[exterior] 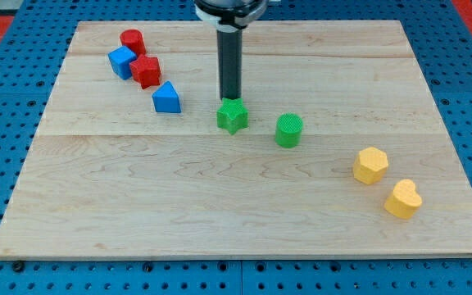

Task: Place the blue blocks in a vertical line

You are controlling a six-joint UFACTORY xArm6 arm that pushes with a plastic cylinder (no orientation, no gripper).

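Two blue blocks lie at the view's upper left: a blue cube (122,61) and a blue triangular block (167,97) lower and to its right. A red star-like block (146,71) sits between them, touching the cube. A red cylinder (132,40) stands just above the cube. My tip (230,99) is at the board's upper middle, right behind the green star block (233,115), touching or almost touching its top edge. The tip is well to the right of the blue triangular block.
A green cylinder (288,129) stands right of the green star. A yellow hexagonal block (370,164) and a yellow heart block (403,199) lie at the lower right. The wooden board (220,213) rests on a blue perforated table.
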